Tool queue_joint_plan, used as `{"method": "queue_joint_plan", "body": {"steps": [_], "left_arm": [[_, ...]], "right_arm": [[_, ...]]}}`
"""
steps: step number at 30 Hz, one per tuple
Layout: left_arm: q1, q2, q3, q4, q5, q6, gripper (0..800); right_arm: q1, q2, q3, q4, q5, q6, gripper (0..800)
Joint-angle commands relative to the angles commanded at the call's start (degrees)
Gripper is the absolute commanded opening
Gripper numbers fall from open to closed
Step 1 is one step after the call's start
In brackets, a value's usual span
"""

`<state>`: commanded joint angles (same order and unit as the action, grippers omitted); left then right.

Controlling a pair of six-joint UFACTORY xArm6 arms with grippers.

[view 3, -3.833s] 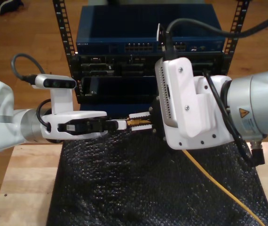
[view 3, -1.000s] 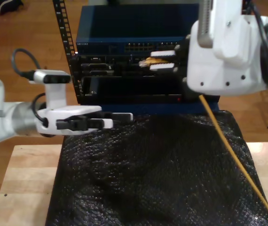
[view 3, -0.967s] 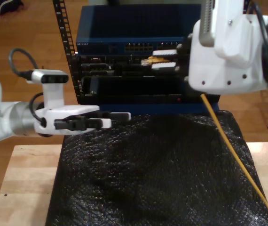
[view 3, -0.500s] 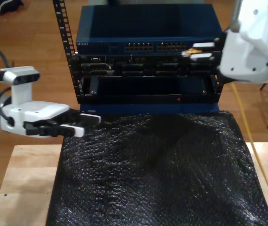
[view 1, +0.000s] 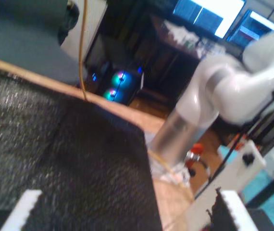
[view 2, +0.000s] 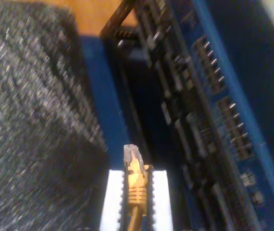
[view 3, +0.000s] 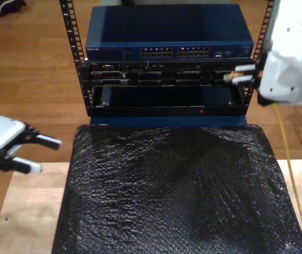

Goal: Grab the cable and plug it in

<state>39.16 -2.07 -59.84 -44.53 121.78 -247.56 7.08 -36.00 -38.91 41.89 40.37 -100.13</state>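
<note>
Grabbing done: long thin orange-yellow network cable with clear plug clamped in my second hand, held near the blue rack switch at the exterior view's right. Plugging in left to do, the plug not yet in any port. My first hand wide and holding nothing, beside the black bubble-wrap mat on the wooden worktop.

A crinkled black foam mat covers most of the pale wooden desk. Behind it stands a black metal rack holding a dark blue network switch with rows of ports above black panel units. The floor is brown wood.
</note>
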Motion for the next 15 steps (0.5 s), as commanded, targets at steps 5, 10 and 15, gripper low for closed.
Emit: {"method": "queue_joint_plan", "body": {"steps": [5, 10, 15], "left_arm": [[2.7, -2.4, 0.1, 8.1, 0.7, 5.2, 798], [6.1, -4.2, 0.1, 16.7, 1.2, 12.6, 799], [10.6, -4.2, 0.4, 23.3, 1.2, 20.0, 799]], "right_arm": [[-2.4, 1.3, 1.4, -0.2, 0.0, 0.0, 0], [-2.7, 1.3, 2.8, -0.1, 0.0, 0.0, 0], [-2.7, 1.4, 3.4, -0.1, -0.1, 0.0, 0]]}}
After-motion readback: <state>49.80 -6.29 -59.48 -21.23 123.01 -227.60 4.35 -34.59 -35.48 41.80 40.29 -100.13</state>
